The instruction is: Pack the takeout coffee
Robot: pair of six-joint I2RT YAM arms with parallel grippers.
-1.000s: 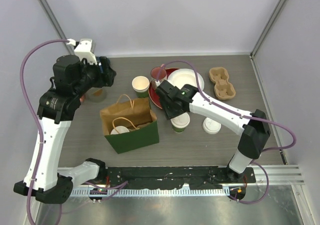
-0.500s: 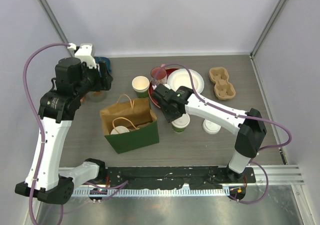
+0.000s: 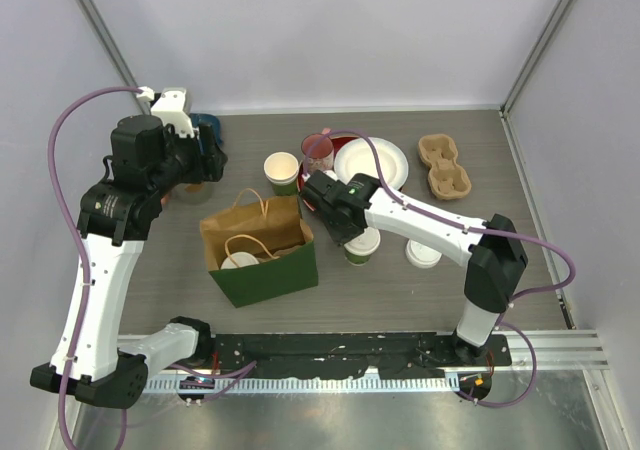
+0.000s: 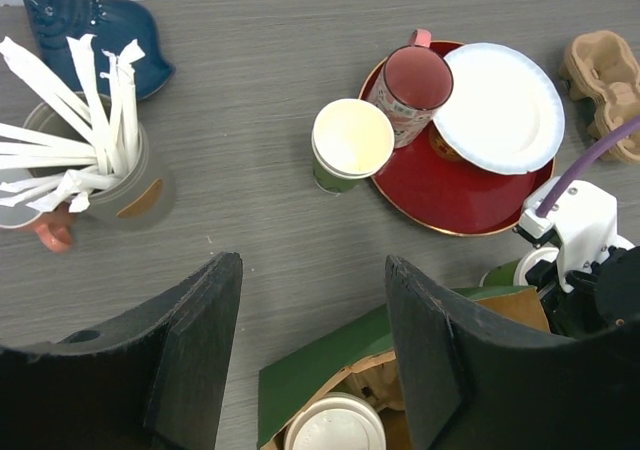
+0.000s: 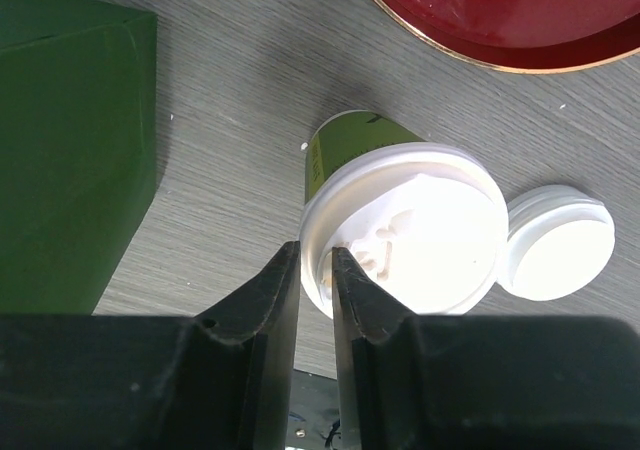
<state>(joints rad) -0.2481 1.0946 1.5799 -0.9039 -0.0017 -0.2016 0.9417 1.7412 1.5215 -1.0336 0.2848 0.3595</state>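
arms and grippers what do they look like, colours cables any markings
The left arm and right arm have white links with black joints, and a purple cable loops along each. A small green light glows near the right arm's wrist. The left gripper and right gripper have flat matte black fingers. Any markings are too small to read.

The right claw (image 5: pixel 317 260) is black. At its tips is a green cup (image 5: pixel 350 150) with a white lid (image 5: pixel 410 240). A spare lid (image 5: pixel 555 255), also white, lies to its right and a dark green bag (image 5: pixel 70 150) to its left. Ahead is a red plate (image 5: pixel 500 20) with a gold rim. The counter (image 5: pixel 220 70) is grey wood-grain. Beyond the black left claw (image 4: pixel 312 300) are a pink speckled mug (image 4: pixel 410 80) and a navy dish (image 4: pixel 90 30).
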